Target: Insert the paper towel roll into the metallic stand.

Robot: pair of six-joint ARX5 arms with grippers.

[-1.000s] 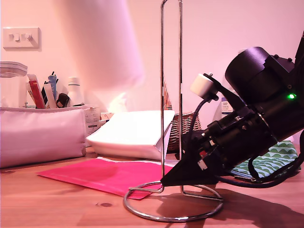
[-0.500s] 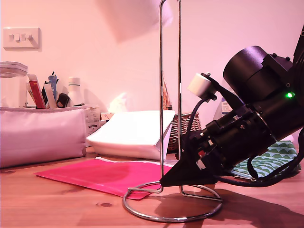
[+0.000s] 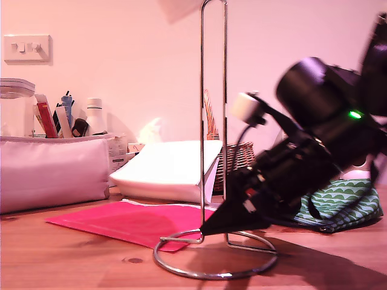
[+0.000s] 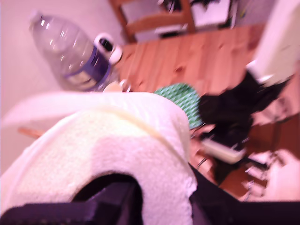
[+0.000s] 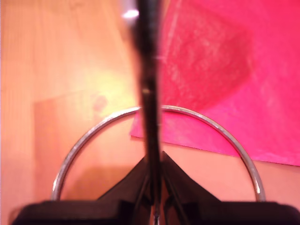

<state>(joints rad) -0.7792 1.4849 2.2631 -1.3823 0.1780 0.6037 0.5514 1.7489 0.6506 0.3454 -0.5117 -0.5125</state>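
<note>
The metallic stand (image 3: 213,121) rises as a tall chrome loop from its ring base (image 3: 214,273) on the wooden table. My second gripper (image 3: 208,228) comes in low from the exterior view's right and is shut on the loop's foot; the second wrist view shows its jaws (image 5: 153,180) clamped on the upright wire over the ring (image 5: 89,136). The paper towel roll (image 4: 117,140) fills the first wrist view, with my first gripper (image 4: 159,199) shut on its wall. In the exterior view only a white corner of the roll (image 3: 178,7) shows, at the top edge beside the loop's top.
A pink envelope (image 3: 127,220) lies by the ring. Behind it are a folded white paper bag (image 3: 169,166), a wicker basket (image 3: 236,158), a pale pouch (image 3: 51,172) and a green patterned cloth (image 3: 344,202). A water bottle (image 4: 75,56) stands farther off.
The roll has risen and moved toward the exterior view's right, almost leaving the top edge. The second arm and the stand have shifted slightly toward that view's left.
</note>
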